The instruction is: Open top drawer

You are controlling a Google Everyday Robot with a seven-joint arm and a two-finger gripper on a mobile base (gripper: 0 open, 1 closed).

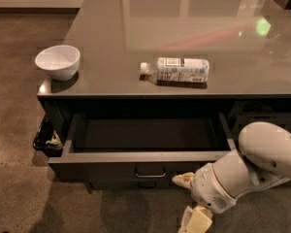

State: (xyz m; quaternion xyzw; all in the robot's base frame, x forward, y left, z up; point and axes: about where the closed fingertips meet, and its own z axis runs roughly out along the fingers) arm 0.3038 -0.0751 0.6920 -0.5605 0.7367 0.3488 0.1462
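The top drawer [145, 157] stands pulled out from under the dark tabletop, its plain grey inside showing and holding nothing that I can see. Its small loop handle [150, 171] sits at the centre of the front. My gripper [190, 201] is low in front of the drawer, to the right of the handle and apart from it. It is open and holds nothing: one pale finger [183, 179] points left towards the drawer front, the other [199, 220] hangs below. The white arm [262, 159] comes in from the right.
A white bowl [58, 61] stands at the tabletop's front left corner. A plastic bottle [177, 70] lies on its side near the front edge. A small dark bin [46, 140] with scraps sits left of the drawer. The floor is brown concrete.
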